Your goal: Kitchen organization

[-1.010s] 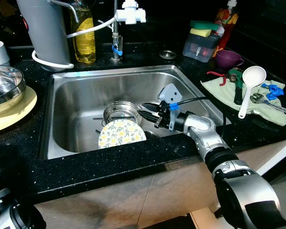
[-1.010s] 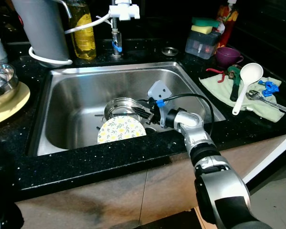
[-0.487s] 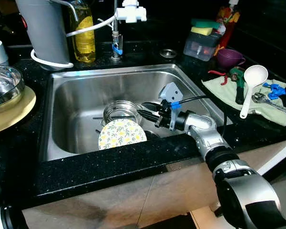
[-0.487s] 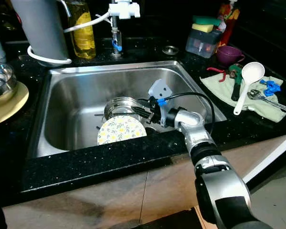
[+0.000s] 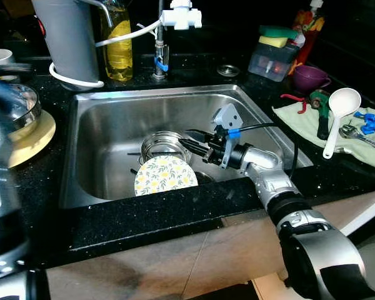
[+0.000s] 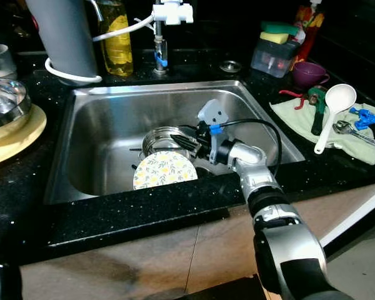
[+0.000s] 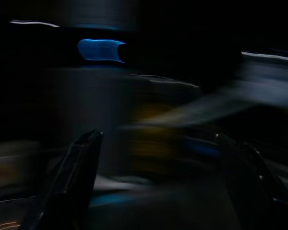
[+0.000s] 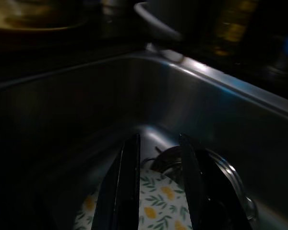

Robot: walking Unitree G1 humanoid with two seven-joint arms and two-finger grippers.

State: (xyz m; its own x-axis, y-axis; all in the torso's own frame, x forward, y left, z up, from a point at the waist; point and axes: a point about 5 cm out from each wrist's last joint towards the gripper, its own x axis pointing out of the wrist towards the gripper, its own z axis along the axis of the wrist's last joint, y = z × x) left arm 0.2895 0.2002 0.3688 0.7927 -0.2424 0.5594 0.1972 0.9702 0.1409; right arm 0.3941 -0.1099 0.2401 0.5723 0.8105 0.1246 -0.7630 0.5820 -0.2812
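So the right end effector [image 5: 190,142] is down inside the sink [image 5: 112,112], fingers slightly apart and holding nothing, hovering right over the floral plate [image 5: 165,175] and the steel bowl [image 5: 159,144] near the sink's front wall. Left end effector [image 7: 158,191] is super blurry, but its fingers look spread wide.

- We see the head views dim overall, with black surroundings above the countertop [image 5: 175,209].
- Light from above puts glare on the steel sink [image 5: 106,134] walls and its rim.
- A blurred, unfocused shape smears the left edge of the left eye view.
- The left wrist view is very dark and streaked with blur.
- The right wrist view is dim and soft; the sink wall gleams.
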